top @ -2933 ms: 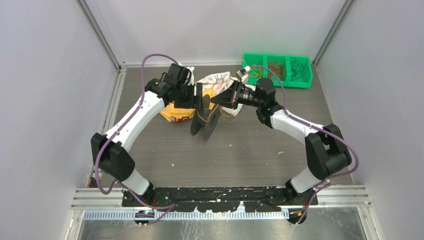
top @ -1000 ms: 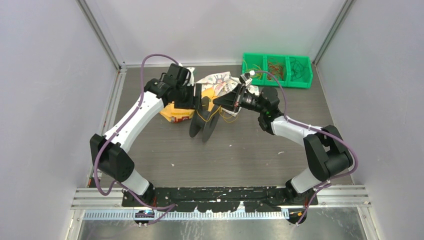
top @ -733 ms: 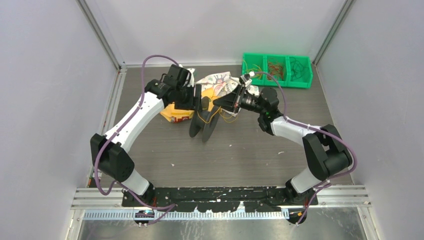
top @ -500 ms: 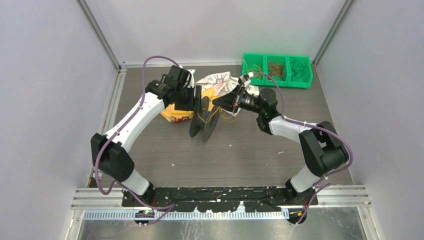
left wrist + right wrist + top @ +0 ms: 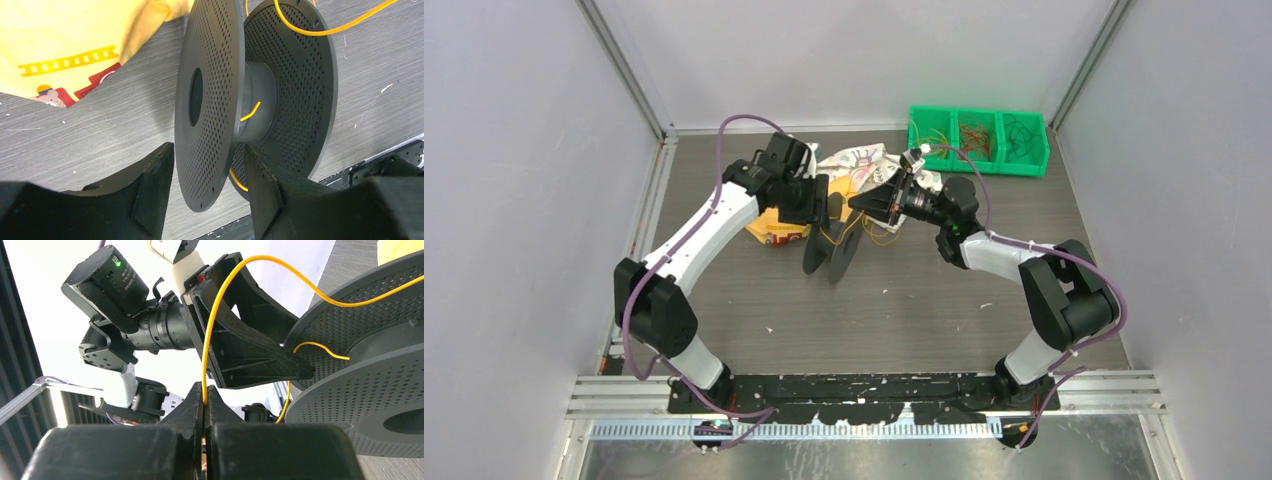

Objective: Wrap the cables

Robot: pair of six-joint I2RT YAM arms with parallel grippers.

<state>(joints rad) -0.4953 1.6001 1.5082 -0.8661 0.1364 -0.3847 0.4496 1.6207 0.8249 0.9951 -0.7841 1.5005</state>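
Observation:
A black perforated spool (image 5: 832,248) stands on its rims at the table's middle. It also shows in the left wrist view (image 5: 295,75). My left gripper (image 5: 822,205) (image 5: 209,155) is open and straddles the spool's near flange, one finger outside and one between the flanges, with gaps showing. A thin yellow cable (image 5: 861,232) (image 5: 325,31) runs from the hub in a loose loop. My right gripper (image 5: 865,199) (image 5: 205,396) is shut on this cable (image 5: 215,315) just right of the spool (image 5: 360,380).
A green bin (image 5: 1030,160) at the back right holds several coils of wire. A yellow printed bag (image 5: 772,228) lies left of the spool, under my left arm. A white patterned bag (image 5: 852,160) lies behind the grippers.
My right wrist has rolled and its elbow has drawn in toward the left, still pinching the cable. My left arm has shifted slightly right. The spool has leaned a little.

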